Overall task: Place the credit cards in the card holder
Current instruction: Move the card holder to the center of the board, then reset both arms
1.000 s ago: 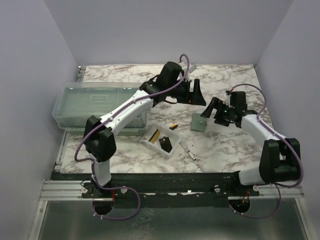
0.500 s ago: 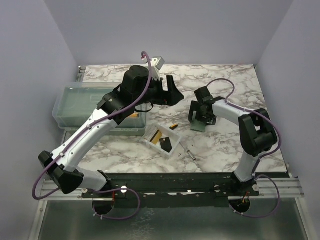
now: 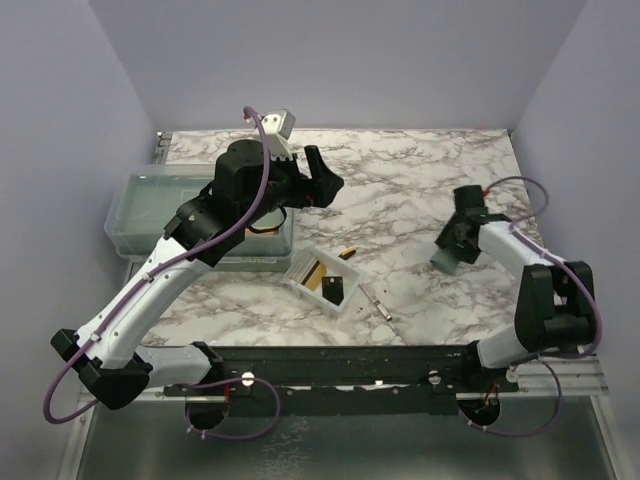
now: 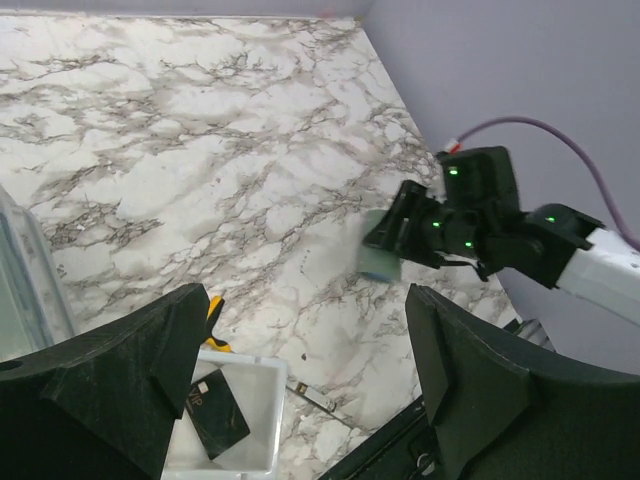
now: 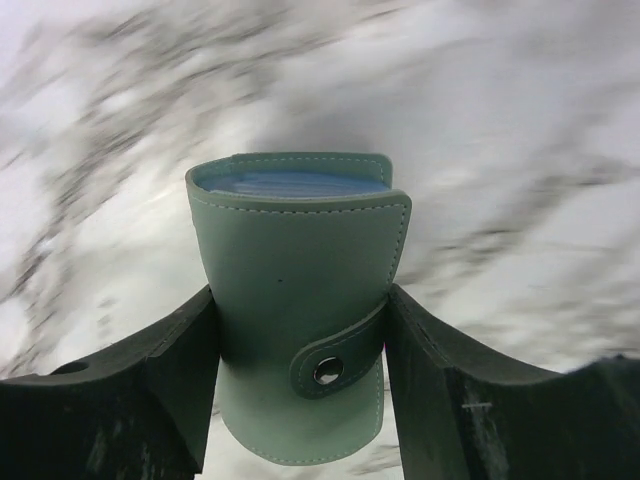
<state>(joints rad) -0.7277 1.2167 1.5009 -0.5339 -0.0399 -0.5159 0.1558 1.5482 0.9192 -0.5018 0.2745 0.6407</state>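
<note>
The sage-green card holder [image 5: 295,270], snapped closed with its pale blue inside showing at the top, is pinched between my right gripper's fingers [image 5: 175,350]. That right gripper [image 3: 455,240] holds the card holder [image 3: 445,261] above the right part of the table. It shows close up as the card holder [image 4: 381,262]. A black credit card [image 3: 335,291] and a gold one [image 3: 313,272] lie in the small clear tray [image 3: 300,268]. My left gripper [image 3: 322,182] hangs open and empty high over the table's middle; the black card [image 4: 215,415] shows below it.
A large translucent lidded box [image 3: 150,205] stands at the left, under my left arm. An orange-handled tool [image 3: 347,252] lies behind the tray, and a small metal piece [image 3: 379,304] lies to its right. Purple walls close in both sides.
My right gripper has closed on the card holder, lifted it and carried it rightward. My left arm has swung back and to the left, its jaws a little wider.
</note>
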